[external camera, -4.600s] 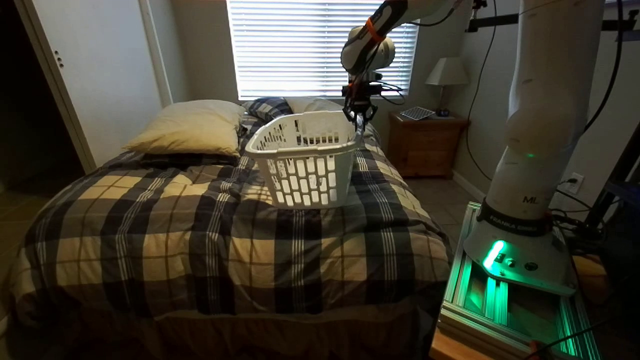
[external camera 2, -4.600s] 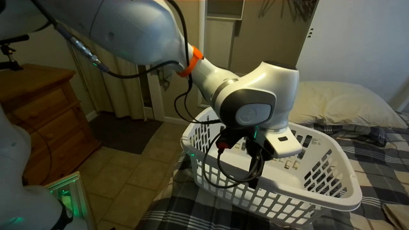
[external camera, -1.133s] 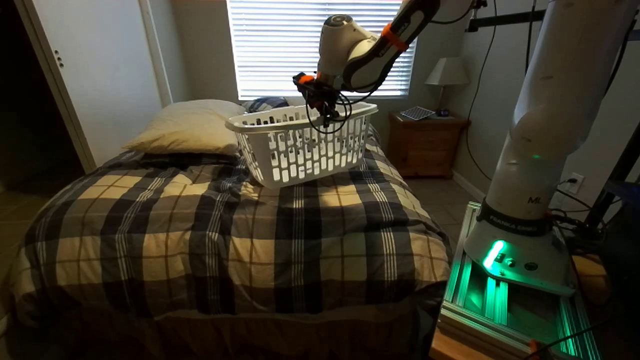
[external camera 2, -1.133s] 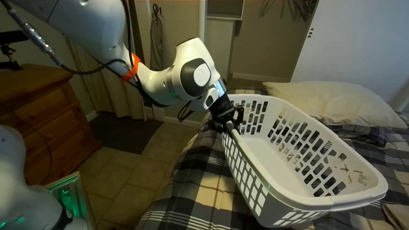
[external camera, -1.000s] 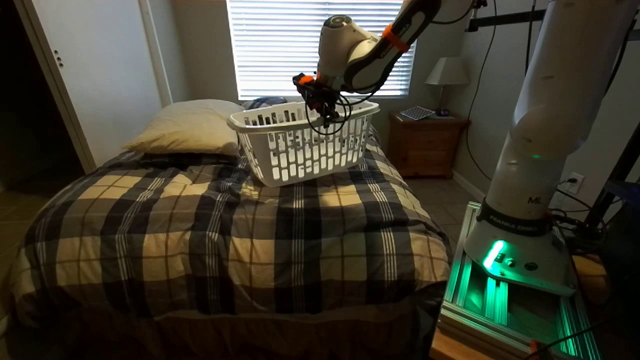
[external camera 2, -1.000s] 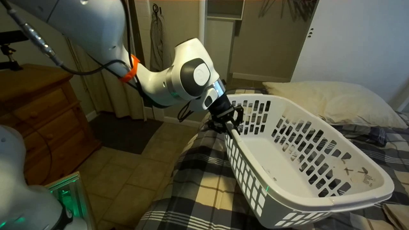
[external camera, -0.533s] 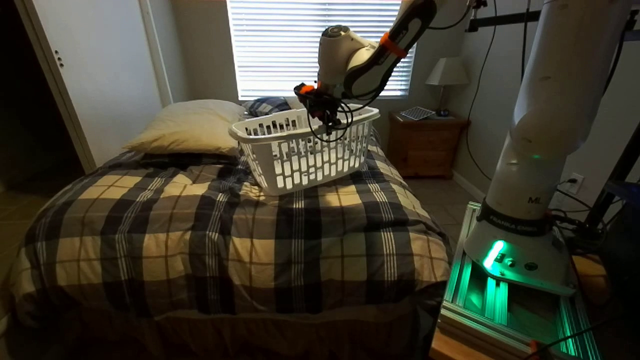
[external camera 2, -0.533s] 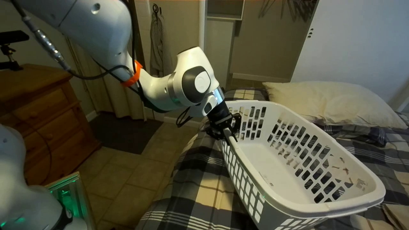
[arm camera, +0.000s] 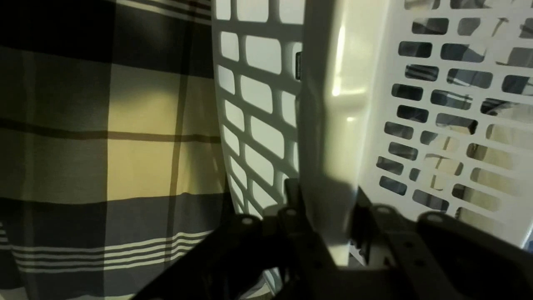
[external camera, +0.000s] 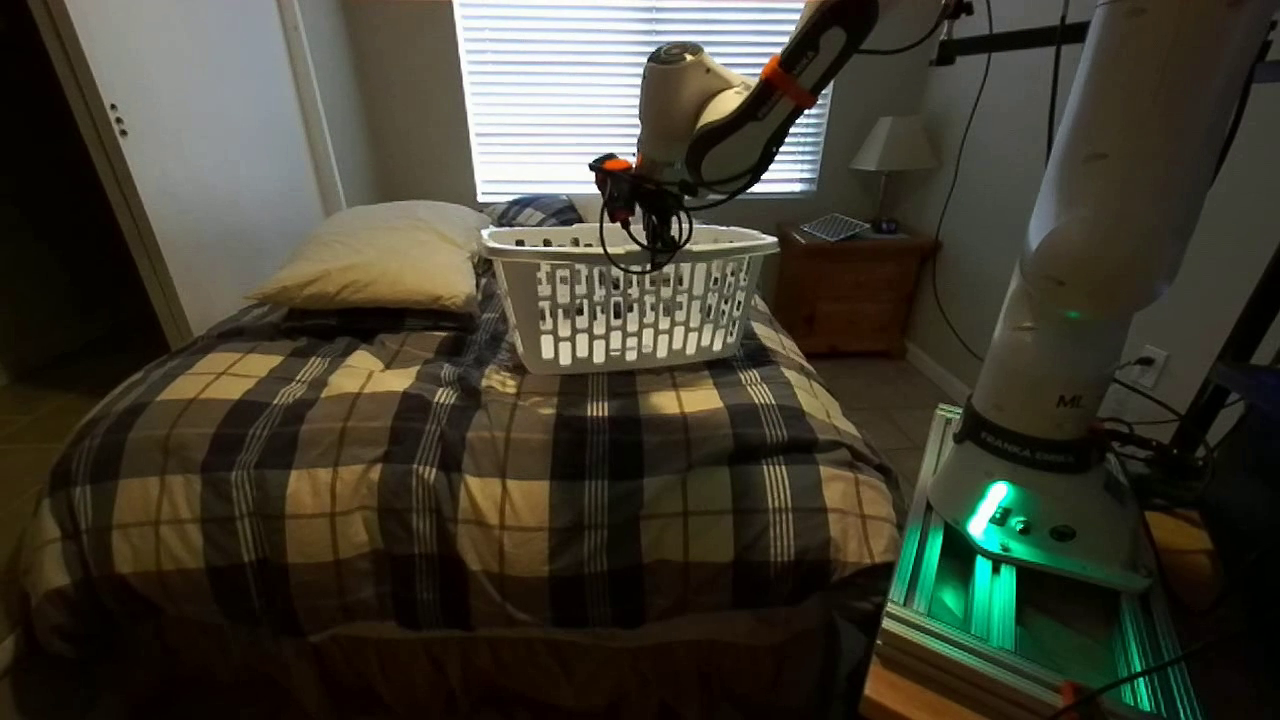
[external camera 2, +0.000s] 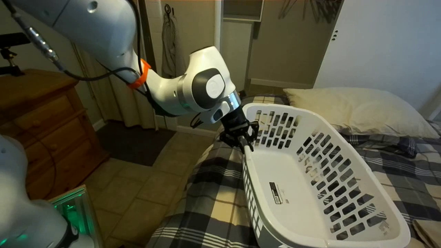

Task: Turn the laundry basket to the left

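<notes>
The Robotiq gripper (arm camera: 327, 196) pinches the laundry basket (external camera 2: 296, 175) by its long rim (arm camera: 333, 158), one jaw outside, one inside.
In an exterior view the basket stretches from the gripper toward four o'clock on a plaid comforter (external camera 2: 220, 213), a cream pillow (external camera 2: 361, 110) at its one o'clock. In an exterior view its long wall (external camera: 620, 310), angled between two and three o'clock half a second ago, now runs nearly level, nine to three. The near end (external camera 2: 355, 243) is cut off; the wrist view blurs the jaws.
</notes>
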Tool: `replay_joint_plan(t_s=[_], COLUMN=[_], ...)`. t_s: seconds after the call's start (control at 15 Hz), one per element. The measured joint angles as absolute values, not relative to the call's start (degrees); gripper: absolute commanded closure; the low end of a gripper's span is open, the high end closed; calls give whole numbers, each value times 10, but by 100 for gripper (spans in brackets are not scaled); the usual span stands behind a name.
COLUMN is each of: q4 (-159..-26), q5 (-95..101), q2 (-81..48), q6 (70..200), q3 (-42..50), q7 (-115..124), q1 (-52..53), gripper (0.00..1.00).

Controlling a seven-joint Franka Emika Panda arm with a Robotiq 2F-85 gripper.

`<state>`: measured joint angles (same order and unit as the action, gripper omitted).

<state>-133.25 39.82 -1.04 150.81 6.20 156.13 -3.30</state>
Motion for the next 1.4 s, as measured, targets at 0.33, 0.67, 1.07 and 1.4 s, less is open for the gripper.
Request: replay_joint_plan(t_s=[0.33,0.67,1.07,1.4], q4=[-1313,-1301,-1329,-1336], q5=[380,406,396,349], q2=[12,24,28,55], q6=[1504,1507,1529,1543], q3=[69,62,35,39], q7=[1550,1553,1476,1282], q1=[-48,-55,-41,-42], gripper=[20,0,0,0])
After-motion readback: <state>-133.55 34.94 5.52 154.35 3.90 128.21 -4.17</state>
